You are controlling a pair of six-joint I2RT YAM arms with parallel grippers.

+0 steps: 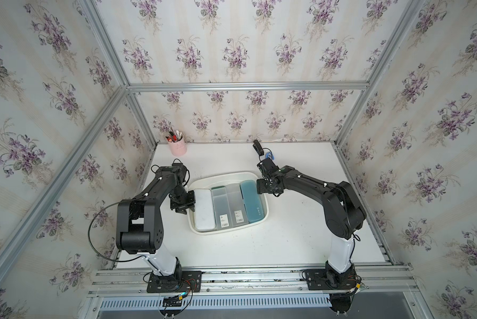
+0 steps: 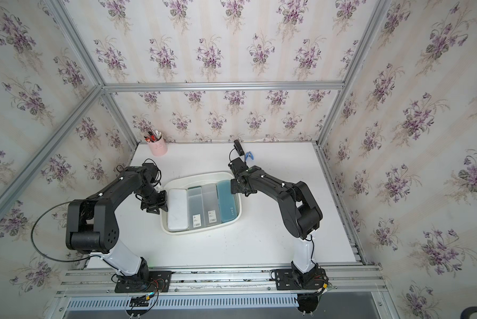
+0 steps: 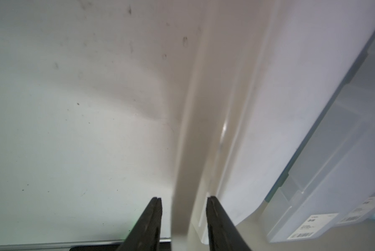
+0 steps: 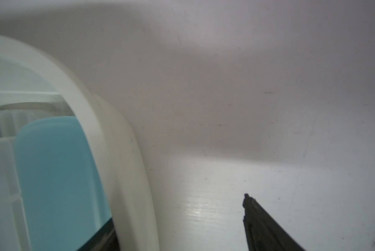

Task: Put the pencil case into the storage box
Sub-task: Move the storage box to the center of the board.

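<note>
The storage box (image 1: 226, 175), a shallow white tub, sits mid-table in both top views. Several pencil cases lie side by side in it: a white one (image 1: 204, 208), two frosted grey ones (image 1: 220, 207) and a teal one (image 1: 252, 200). My left gripper (image 1: 189, 208) is at the box's left side. In the left wrist view it (image 3: 183, 198) is closing on the box's rim (image 3: 195, 130), one finger outside and one inside beside the white case (image 3: 301, 108). My right gripper (image 4: 178, 208) stands open astride the right rim (image 4: 121, 163), next to the teal case (image 4: 56, 173).
A pink pen cup (image 1: 178, 146) stands at the table's back left corner. A small black device (image 1: 257, 146) and a blue clip (image 1: 270, 156) lie at the back, behind the right arm. Aluminium rails run along the table's front edge and sides.
</note>
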